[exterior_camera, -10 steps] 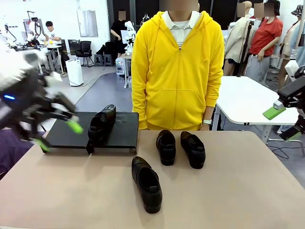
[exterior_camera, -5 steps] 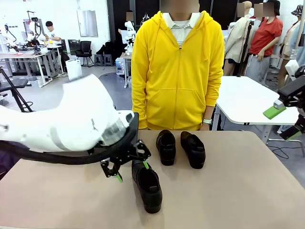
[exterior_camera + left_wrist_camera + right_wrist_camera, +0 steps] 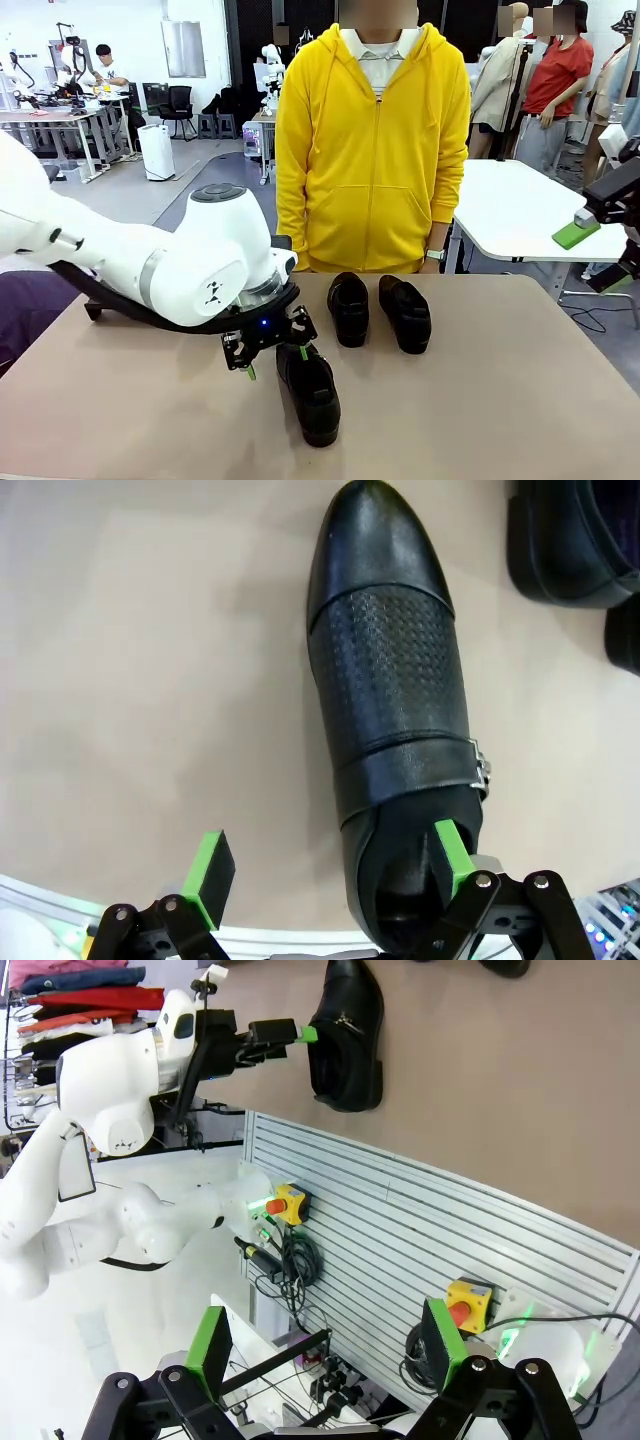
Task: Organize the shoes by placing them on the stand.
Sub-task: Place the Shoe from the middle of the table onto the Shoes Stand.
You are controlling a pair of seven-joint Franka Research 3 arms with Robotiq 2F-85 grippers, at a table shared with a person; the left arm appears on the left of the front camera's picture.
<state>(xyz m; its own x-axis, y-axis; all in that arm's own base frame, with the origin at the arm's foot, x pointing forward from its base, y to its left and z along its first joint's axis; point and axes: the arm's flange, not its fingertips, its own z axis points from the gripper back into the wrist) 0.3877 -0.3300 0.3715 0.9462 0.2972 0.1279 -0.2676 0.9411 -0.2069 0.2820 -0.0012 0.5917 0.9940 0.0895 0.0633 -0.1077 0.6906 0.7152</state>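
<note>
From the front I count three shoes on the tan table (image 3: pixel 500 400). The near shoe (image 3: pixel 310 395) lies alone with its toe away from the robot. A second shoe (image 3: pixel 349 308) and a third shoe (image 3: pixel 405 313) sit side by side before a person (image 3: pixel 370 150) in a yellow hoodie. All are glossy black leather with rounded toes and low heels. A corner of the black stand (image 3: pixel 284 243) peeks out behind the white left arm (image 3: pixel 170 265), at the table's far left. The left gripper (image 3: pixel 277 362) hangs at the near shoe's heel end, jaws spread wide. The right gripper (image 3: pixel 592 258) is up off the table at the right edge, also spread, gripping nothing.

The left wrist view shows that near shoe (image 3: pixel 390 680) whole: a smooth toe cap, a pebbled band, and a strap with a small metal buckle. One green pad (image 3: pixel 450 860) sits over its opening, the other pad (image 3: pixel 210 865) over bare table.

In the right wrist view the right gripper (image 3: pixel 325 1345) gapes empty above a ribbed metal panel (image 3: pixel 420 1220) carrying two yellow boxes (image 3: pixel 468 1305) with red buttons.
</note>
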